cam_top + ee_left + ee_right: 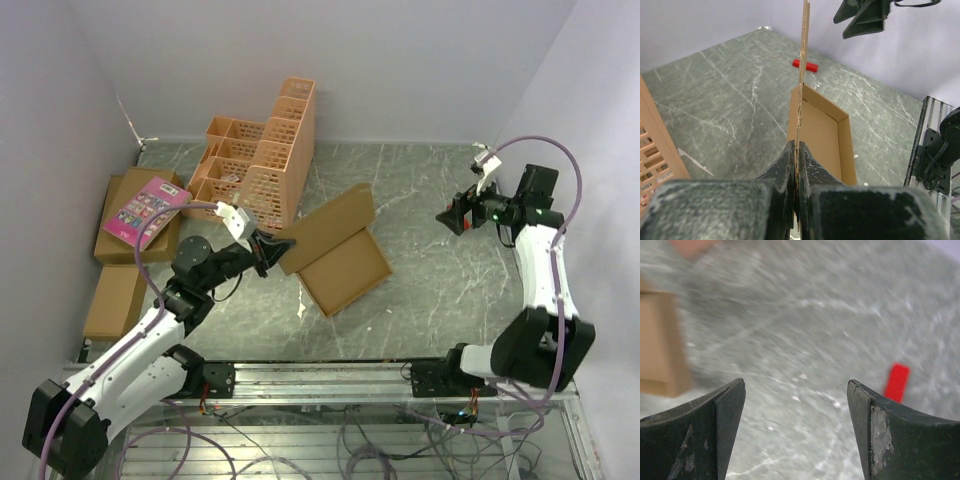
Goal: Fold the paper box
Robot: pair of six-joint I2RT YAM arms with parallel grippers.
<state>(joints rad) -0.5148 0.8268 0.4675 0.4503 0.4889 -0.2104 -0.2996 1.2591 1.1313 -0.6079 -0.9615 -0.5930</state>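
My left gripper point(796, 150) is pinched flat on the free edge of the paper box point(340, 262), with the cardboard sheet running edge-on between the closed fingers in the left wrist view. The box sits near the middle of the table point(420, 180), a little toward its left edge. Its shallow tray lies open, one corner pointing at the near edge, and the big lid flap is raised on the side facing the orange crate point(262, 165). My right gripper point(452, 215) hangs wide open and empty above the right half of the table, well apart from the box. A small red block point(897, 381) lies on the surface below it. I read this as the lid-closing step, with the flap gripped and not yet brought over. Next I would swing the left wrist in an arc about the hinge crease so the flap comes down over the tray without dragging the light box. I would also bring the right claw in to steady the tray's far wall, since a thin sheet like this can buckle or slide.
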